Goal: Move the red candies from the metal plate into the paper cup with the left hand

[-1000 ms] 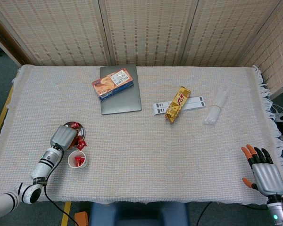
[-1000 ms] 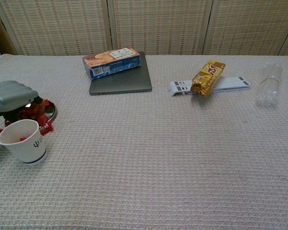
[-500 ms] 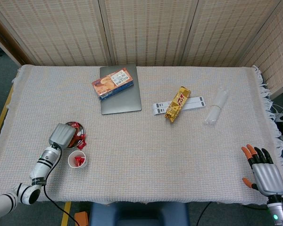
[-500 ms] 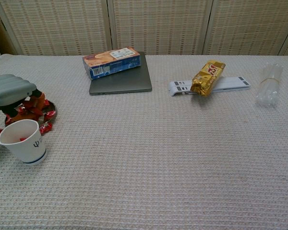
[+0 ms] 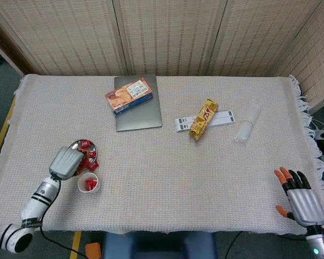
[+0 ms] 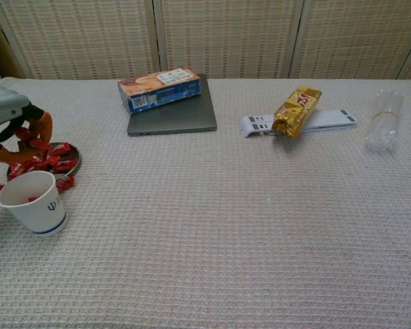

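Note:
The metal plate [image 5: 95, 149] [image 6: 76, 158] sits near the table's front left, piled with red candies [image 5: 86, 145] [image 6: 48, 160]. Just in front of it stands the white paper cup [image 5: 89, 183] [image 6: 33, 203], upright, with a few red candies inside. Two more candies [image 6: 64, 182] lie loose on the cloth beside the plate. My left hand [image 5: 64, 162] [image 6: 8, 123] hovers over the plate's left side, fingers curled down, and appears to pinch a red candy [image 6: 24, 134]. My right hand [image 5: 301, 200] hovers open at the front right edge, fingers spread.
A biscuit box [image 5: 129, 96] lies on a grey laptop [image 5: 140, 114] at the back. A gold snack bag [image 5: 203, 118] lies across a white strip [image 5: 222, 116], with a clear plastic bundle [image 5: 247, 123] further right.
My left hand has lifted off the candy pile and drawn back toward the left and front. The right hand has barely shifted.

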